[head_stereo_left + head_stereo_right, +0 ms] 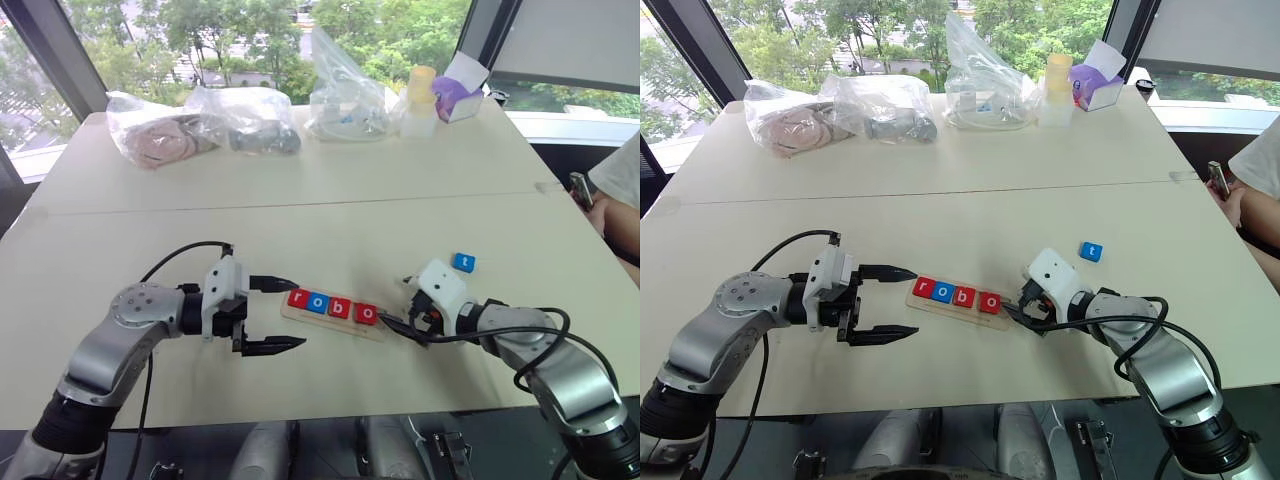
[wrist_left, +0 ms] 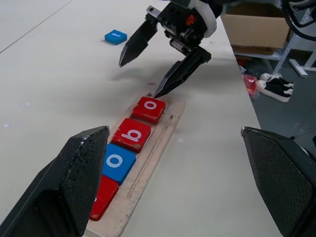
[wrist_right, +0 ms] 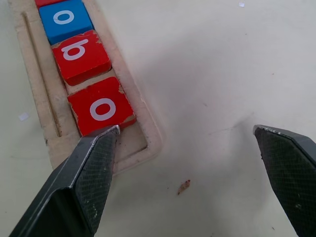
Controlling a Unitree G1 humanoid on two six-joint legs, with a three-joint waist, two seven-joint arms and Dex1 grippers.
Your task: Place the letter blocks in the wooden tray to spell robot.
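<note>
The wooden tray lies near the table's front edge. It holds a red r, a blue o, a red b and a red o in a row. A blue t block lies flat on the table, beyond and to the right of the tray. My left gripper is open at the tray's left end, its fingers spread either side of the r end. At the tray's right end my right gripper is open and empty, with one fingertip by the red o.
Several plastic bags, a yellow-capped bottle and a purple box stand along the far side of the table. A person's arm with a phone is at the right edge. The table's front edge is in front of the tray.
</note>
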